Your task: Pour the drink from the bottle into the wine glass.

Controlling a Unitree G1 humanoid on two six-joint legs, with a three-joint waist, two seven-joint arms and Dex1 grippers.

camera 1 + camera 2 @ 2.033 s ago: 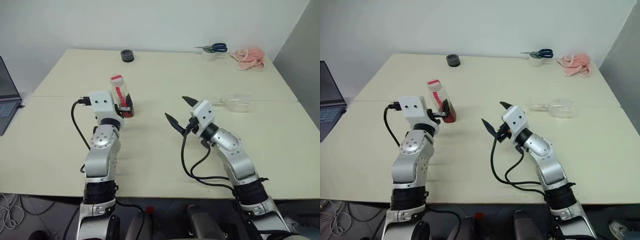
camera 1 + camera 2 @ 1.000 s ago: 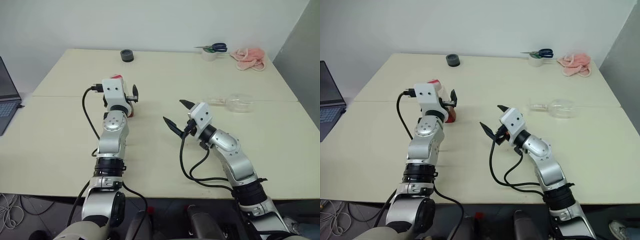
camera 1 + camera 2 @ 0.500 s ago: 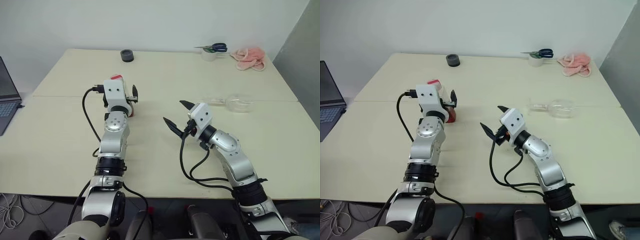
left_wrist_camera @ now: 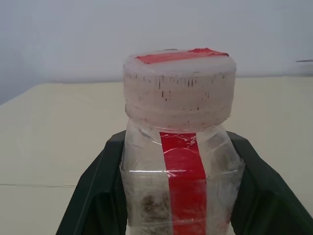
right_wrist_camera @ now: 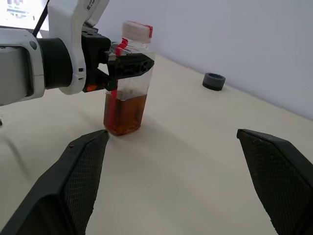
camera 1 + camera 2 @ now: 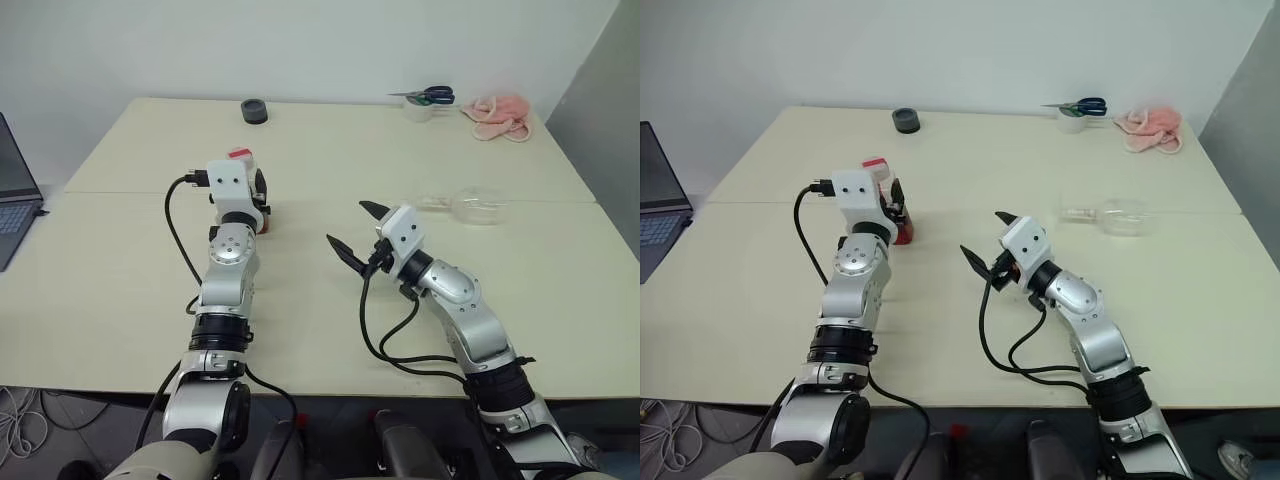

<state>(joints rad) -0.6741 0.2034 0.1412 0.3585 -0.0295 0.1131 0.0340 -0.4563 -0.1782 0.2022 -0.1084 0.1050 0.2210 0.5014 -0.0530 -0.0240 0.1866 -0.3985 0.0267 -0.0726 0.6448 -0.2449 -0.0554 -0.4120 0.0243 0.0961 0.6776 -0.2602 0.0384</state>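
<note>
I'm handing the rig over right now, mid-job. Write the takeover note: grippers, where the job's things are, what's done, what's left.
Left gripper: shut on the bottle, fingers on either side of its upper body, below the cap. Bottle upright on the table, cap on, drink filling its lower part.
Right gripper: open, holding nothing, hovering mid-table.
Wine glass: lying on its side, beyond the right gripper, no drink visible in it.
Done: bottle gripped.
Left: stand the glass upright, take the cap off, pour.
</note>
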